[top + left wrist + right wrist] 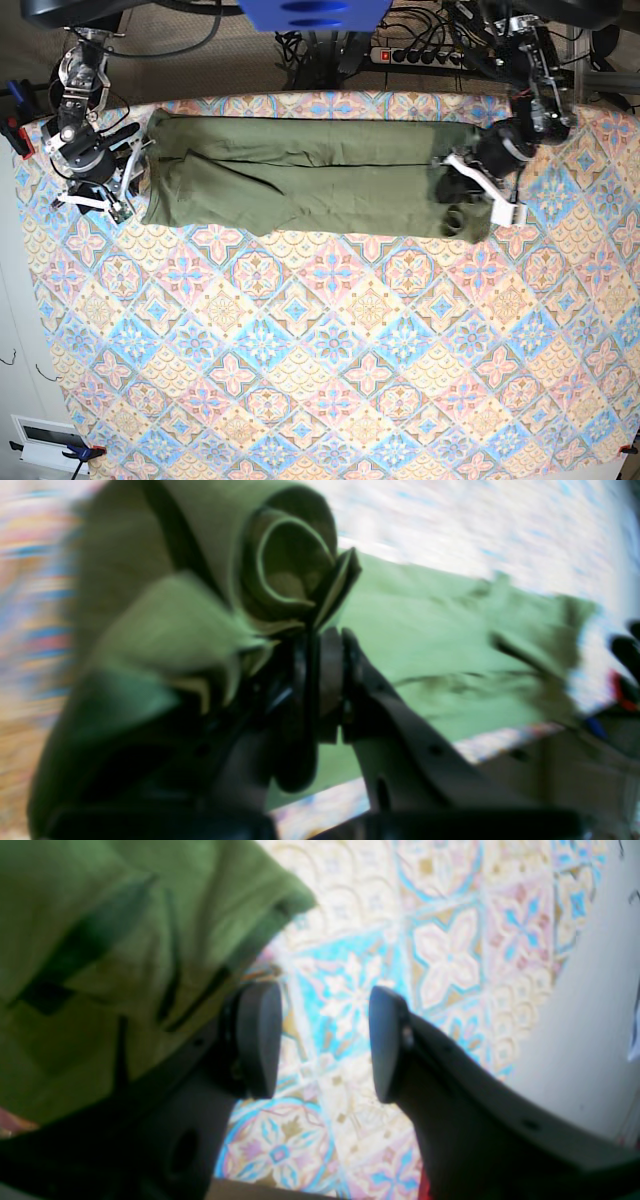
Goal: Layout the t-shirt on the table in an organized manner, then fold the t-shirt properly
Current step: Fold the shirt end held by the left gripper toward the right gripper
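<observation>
Just in front of the blue base (315,14), the t-shirt (340,195) lies stretched across the table (330,360); to the base's left, the left gripper (320,635) seems, through blur, closed on its bunched cloth; to the base's right, the right gripper (324,1040) gapes empty; soft, light cotton should crease readily, best pinched at doubled corners

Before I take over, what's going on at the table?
The left gripper is shut on a gathered fold at one end of the olive-green t-shirt, lifting some of that cloth. The shirt lies in a long band along the robot's side of the patterned tablecloth, with creases and loose folds toward its other end. There, the right gripper stands open beside the shirt, holding nothing. It looks partly folded, and probably still needs tidying.
</observation>
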You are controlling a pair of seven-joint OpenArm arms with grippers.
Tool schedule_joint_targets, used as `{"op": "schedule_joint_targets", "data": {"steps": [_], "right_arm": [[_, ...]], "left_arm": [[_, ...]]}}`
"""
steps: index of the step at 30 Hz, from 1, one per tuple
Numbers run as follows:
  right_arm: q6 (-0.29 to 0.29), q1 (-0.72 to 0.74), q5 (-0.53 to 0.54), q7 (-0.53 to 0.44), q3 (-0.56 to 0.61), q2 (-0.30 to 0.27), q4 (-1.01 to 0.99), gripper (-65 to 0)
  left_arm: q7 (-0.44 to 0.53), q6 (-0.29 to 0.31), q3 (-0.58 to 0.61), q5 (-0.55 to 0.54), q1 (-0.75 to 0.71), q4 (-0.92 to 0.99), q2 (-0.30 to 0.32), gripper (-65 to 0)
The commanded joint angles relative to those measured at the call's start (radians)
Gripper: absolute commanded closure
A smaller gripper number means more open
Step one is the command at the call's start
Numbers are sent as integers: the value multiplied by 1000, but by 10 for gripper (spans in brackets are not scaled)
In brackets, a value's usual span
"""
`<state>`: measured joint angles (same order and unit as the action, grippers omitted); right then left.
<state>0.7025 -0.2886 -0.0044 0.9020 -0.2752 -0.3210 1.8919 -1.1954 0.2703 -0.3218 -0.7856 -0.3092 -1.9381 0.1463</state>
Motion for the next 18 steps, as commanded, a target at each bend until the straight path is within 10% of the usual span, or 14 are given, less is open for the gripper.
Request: {"op": "schedule_joint_targets", "data": {"steps": [1,18], "right_arm": [[-4,9,2,-17,-14,-17,19,-270],[-4,10,2,-17,-45,-33,19,-270]], "left_arm": [[13,7,8,-16,2,-14,-7,0],[79,7,145,50,6,49,-118,0]]}}
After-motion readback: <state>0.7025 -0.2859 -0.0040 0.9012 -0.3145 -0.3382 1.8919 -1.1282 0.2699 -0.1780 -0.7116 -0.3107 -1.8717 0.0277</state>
